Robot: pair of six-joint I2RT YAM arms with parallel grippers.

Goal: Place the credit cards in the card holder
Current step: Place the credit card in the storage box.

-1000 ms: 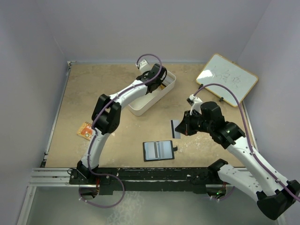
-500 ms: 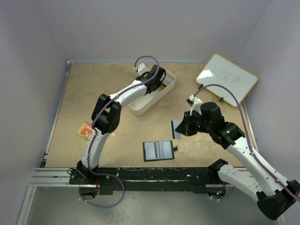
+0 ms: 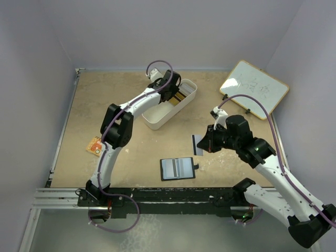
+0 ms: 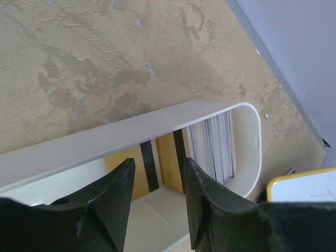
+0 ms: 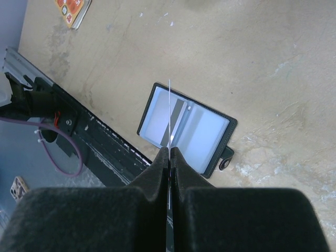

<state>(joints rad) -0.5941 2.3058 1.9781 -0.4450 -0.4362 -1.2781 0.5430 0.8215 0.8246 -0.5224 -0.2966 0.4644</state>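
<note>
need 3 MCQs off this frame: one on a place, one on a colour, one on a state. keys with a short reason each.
1. Where does the card holder lie?
A. in a white tray
B. open on the table, near its front edge
C. on a whiteboard

2. What colour is the inside of the card holder?
A. red
B. green
C. blue-grey

3. What are the right fingers doing?
A. shut on a card held on edge
B. wide apart, empty
C. shut on the card holder

Key:
1 B: the top view shows it spread flat on the bare table.
2 C: the right wrist view shows pale blue-grey pockets inside a black border.
3 A: the fingers meet on the thin card, with the card holder lying below it.
</note>
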